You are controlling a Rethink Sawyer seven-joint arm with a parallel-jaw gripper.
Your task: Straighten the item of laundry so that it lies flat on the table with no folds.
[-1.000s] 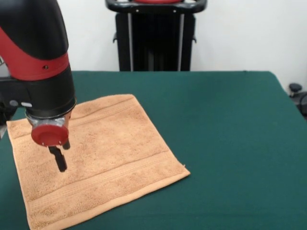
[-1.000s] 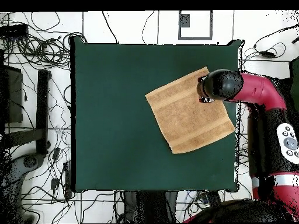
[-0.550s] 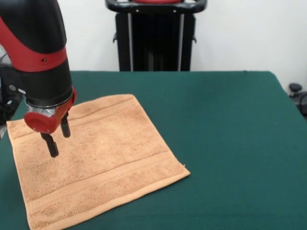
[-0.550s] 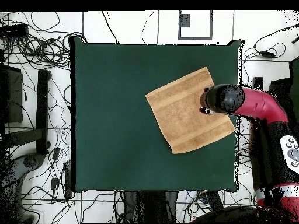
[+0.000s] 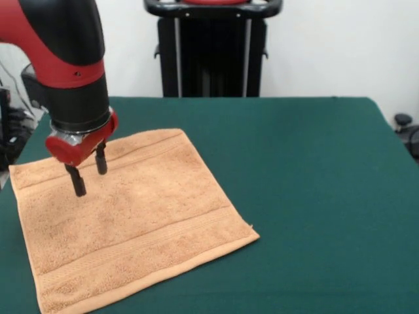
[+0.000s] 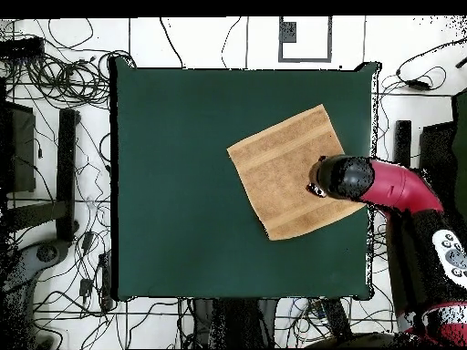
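**Towel spread flat, tool hanging open above it**

The towel [image 5: 127, 219] lies spread out on the green surface [image 5: 308, 196], turned at an angle so that its corners point along the surface's edges rather than its sides. In the front view it takes up the near left part of the surface, with its left corner close to the left edge and its near edge running off the bottom of the picture. No folds show in it; its hems are all in sight and a woven band runs near each of two opposite ends. In the overhead view the towel [image 6: 283, 169] sits on the right half of the surface [image 6: 182, 182], near the right edge and well away from the left one.

The red and black arm [image 5: 62, 59] comes down from the upper left of the front view. Its tool [image 5: 88, 175] hangs over the far left part of the towel, a little inside the far hem. The two dark fingers [image 5: 78, 182] point down with a clear gap between them, and nothing is held between them. The tips look to be above the cloth rather than pressed into it, though whether they brush the pile I cannot tell. From overhead the arm [image 6: 383, 182] reaches in from the right and covers the towel's right part.

A black stand [image 5: 213, 49] rises behind the far edge of the surface, against a white wall.
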